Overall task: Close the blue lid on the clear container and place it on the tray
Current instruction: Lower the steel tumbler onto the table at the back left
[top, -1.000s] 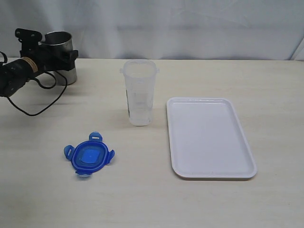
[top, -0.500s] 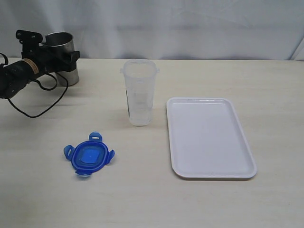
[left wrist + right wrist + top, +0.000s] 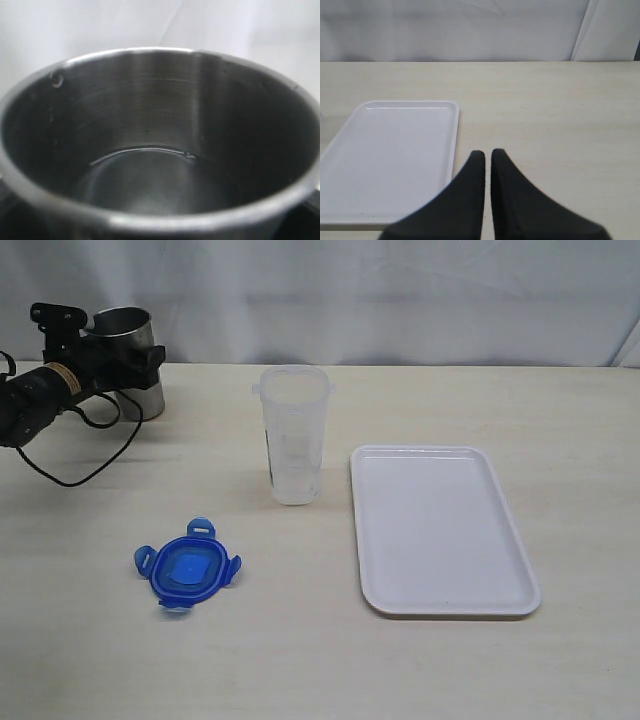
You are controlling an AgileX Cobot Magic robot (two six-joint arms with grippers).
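Observation:
The clear container point(image 3: 293, 435) stands upright and uncovered at mid-table. The blue lid point(image 3: 187, 575) lies flat on the table, near and to the left of it, apart from both grippers. The white tray point(image 3: 440, 530) lies to the right of the container with nothing on it. At the far left, my left gripper point(image 3: 130, 360) has its jaws wide around a steel cup point(image 3: 125, 325). The cup's inside point(image 3: 160, 125) fills the left wrist view. My right gripper point(image 3: 488, 152) is shut and holds nothing, held well back from the tray. It is outside the exterior view.
A black cable point(image 3: 90, 455) from the left arm loops over the table beside the steel cup. A white curtain point(image 3: 400, 300) backs the table.
The left arm and its cable have barely moved at the steel cup. The lid, container and tray have not moved.

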